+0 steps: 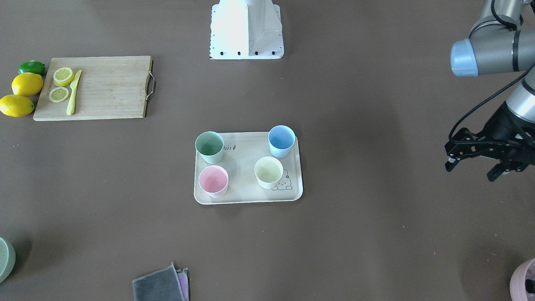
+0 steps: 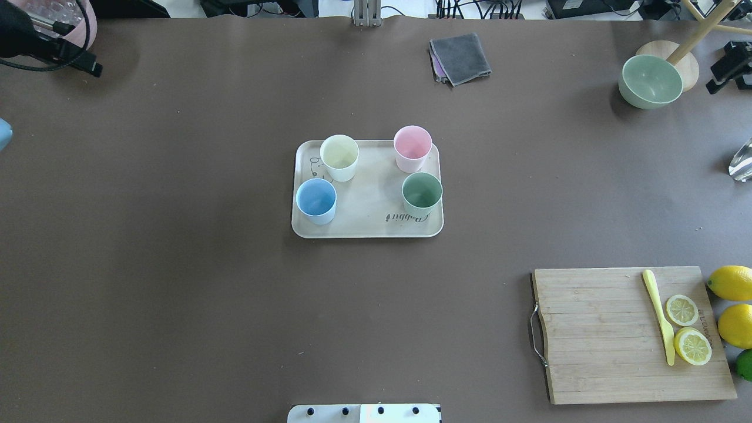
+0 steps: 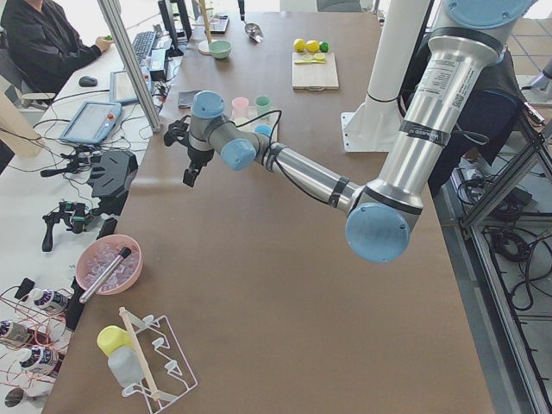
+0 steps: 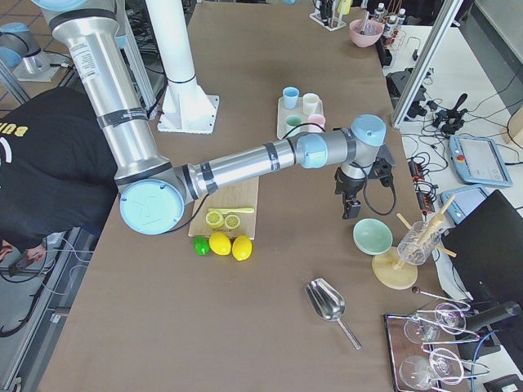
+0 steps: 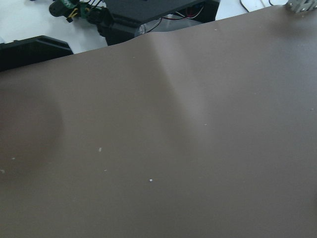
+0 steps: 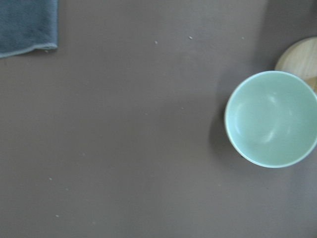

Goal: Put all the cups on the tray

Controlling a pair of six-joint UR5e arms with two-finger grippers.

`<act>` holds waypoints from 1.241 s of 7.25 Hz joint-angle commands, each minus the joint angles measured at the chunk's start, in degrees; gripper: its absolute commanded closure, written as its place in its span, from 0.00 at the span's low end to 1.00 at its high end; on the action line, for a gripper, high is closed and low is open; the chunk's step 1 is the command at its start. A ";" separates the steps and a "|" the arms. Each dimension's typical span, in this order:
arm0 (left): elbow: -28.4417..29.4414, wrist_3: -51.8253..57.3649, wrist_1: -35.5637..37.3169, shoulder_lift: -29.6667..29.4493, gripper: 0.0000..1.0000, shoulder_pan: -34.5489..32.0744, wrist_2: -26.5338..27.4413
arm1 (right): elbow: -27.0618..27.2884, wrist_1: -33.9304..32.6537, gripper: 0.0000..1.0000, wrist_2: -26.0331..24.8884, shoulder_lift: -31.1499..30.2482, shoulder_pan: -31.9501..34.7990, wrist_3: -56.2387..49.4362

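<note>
The beige tray [image 1: 245,165] lies at mid-table, also in the overhead view [image 2: 369,202]. All four cups stand upright on it: sage green [image 1: 209,147], light blue [image 1: 281,141], pink [image 1: 213,181] and cream-yellow [image 1: 268,172]. My left gripper [image 1: 472,169] hovers open and empty far off the tray's side, near the table's far edge. My right gripper [image 2: 728,69] is cut off at the overhead view's right edge, beside a green bowl; it is open. Neither gripper touches a cup.
A wooden cutting board [image 1: 108,88] holds lemon slices and a yellow knife, with whole lemons [image 1: 27,83] and a lime beside it. A green bowl [image 2: 651,81], a wooden stand, a grey cloth [image 2: 460,57] and a mauve-pink pot [image 1: 524,280] line the far edge.
</note>
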 commanded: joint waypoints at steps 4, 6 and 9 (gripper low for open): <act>0.65 24.20 4.46 16.76 0.02 -20.69 -4.71 | 0.56 0.33 0.00 -2.70 -11.21 7.34 -2.02; 0.74 23.78 6.38 19.41 0.02 -21.07 -7.89 | 2.84 9.50 0.00 0.10 -19.17 7.43 -1.32; 0.56 23.25 6.39 20.39 0.02 -21.07 -7.81 | 3.11 10.79 0.00 1.00 -20.62 8.04 -0.96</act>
